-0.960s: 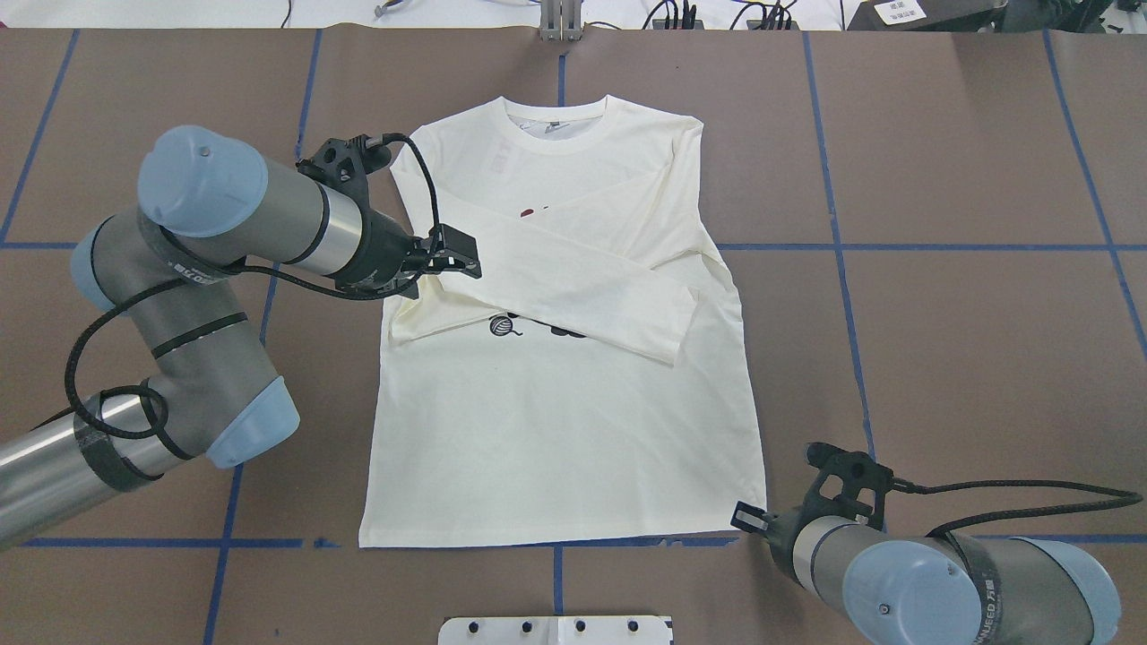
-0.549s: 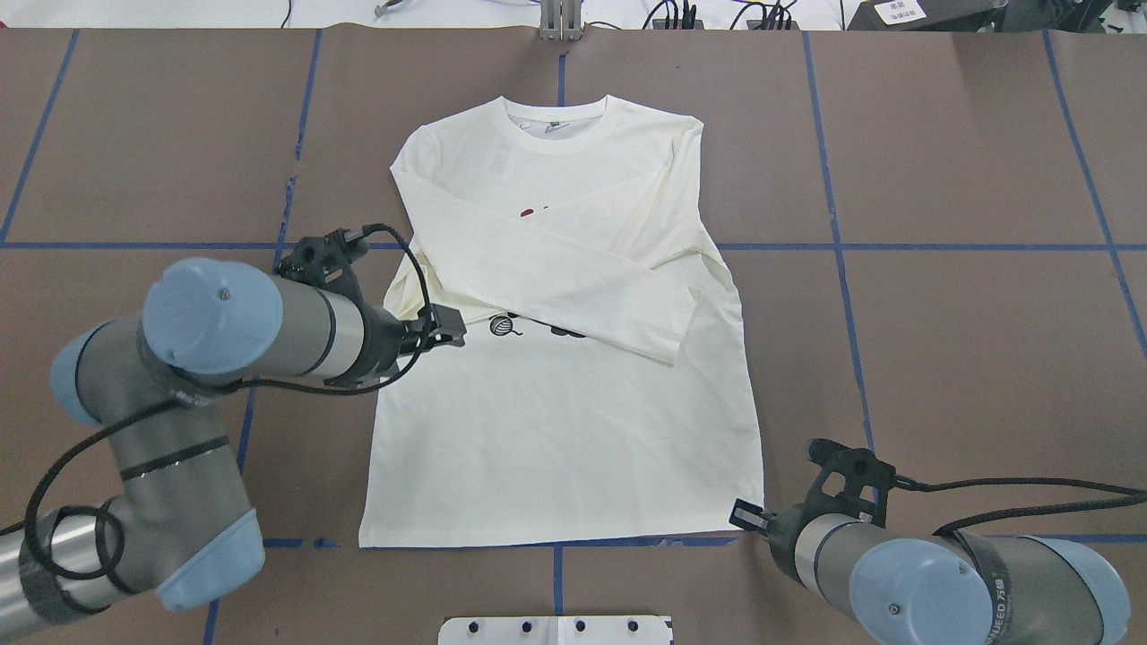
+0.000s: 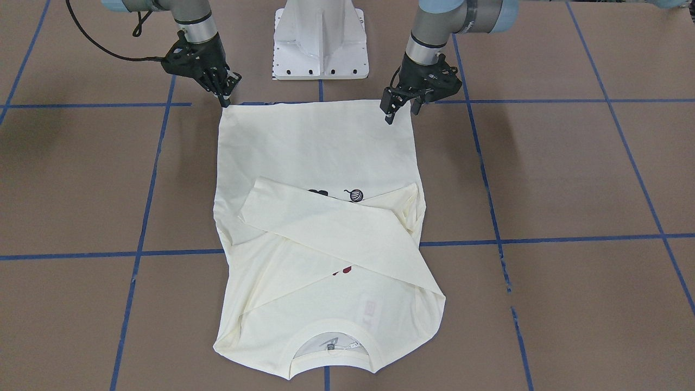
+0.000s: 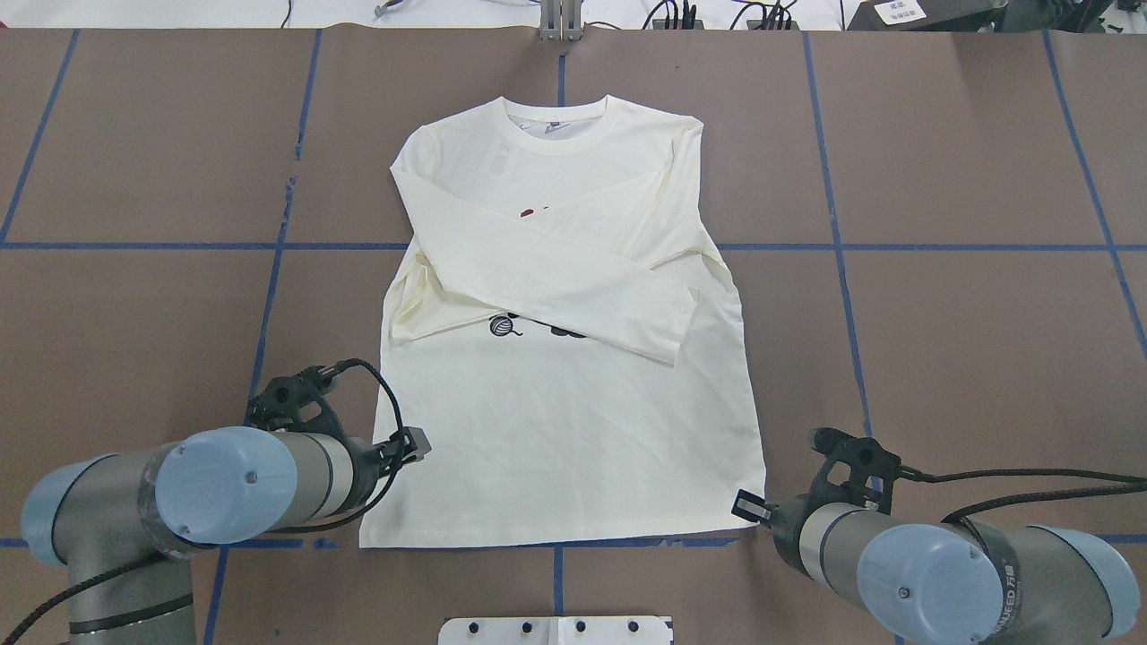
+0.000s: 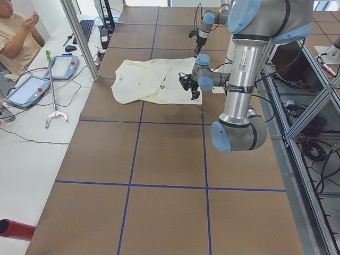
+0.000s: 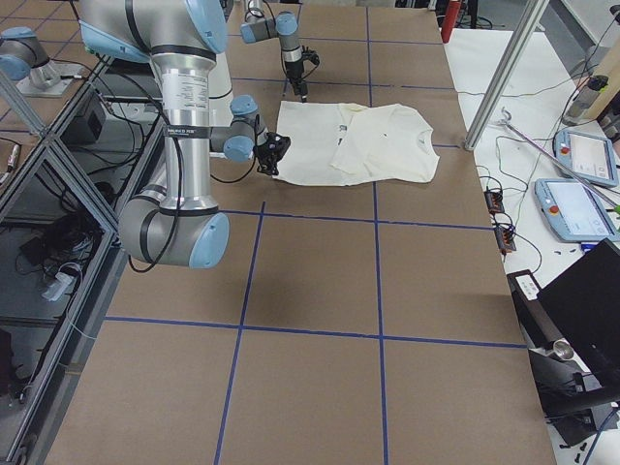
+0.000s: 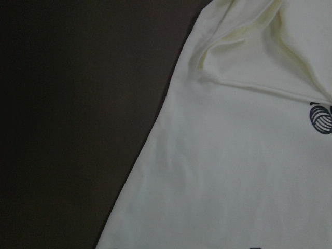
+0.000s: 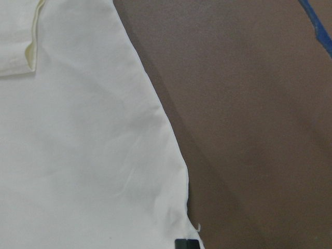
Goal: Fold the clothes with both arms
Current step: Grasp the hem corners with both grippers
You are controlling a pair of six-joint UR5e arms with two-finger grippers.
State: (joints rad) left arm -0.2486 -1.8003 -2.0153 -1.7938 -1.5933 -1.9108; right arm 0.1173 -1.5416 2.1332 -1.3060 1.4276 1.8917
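Cream shirt lies flat on the table, collar at 12 o'clock, sleeves crossed, so I hold the left gripper, jaws apart, near its 7 o'clock hem corner and the right gripper, jaws I cannot judge, at 5 o'clock, probably to fold the hem up

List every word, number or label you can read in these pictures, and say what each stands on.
"…JEED", only partly legible: black band on the right arm.
Red lettering on the T-shirt: mostly covered, unreadable.
Neck tag: too small to read.
White label beyond the table: blurred.
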